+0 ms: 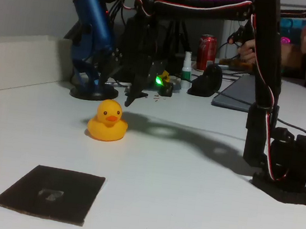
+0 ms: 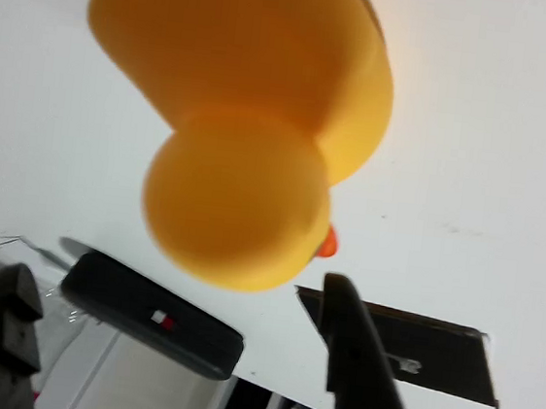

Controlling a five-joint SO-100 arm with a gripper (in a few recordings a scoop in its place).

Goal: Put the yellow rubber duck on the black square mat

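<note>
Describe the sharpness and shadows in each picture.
Fixed view: the duck and mat are fairly sharp; the arm casts a soft shadow on the table. Wrist view: the duck is blurred, the end effector dark.

You've got dim room light in the fixed view, w/ a pink glow from a screen at the back. The black two-finger gripper (image 1: pixel 135 96) and its arm cast a soft dark shadow on the white table (image 1: pixel 190 176), right of and below the gripper. Pic is grainy, background soft. In the wrist view the glossy yellow rubber duck (image 2: pixel 252 124), just ahead of the fingers (image 2: pixel 353 369), is badly blurred; table looks bright, washed out.
</note>
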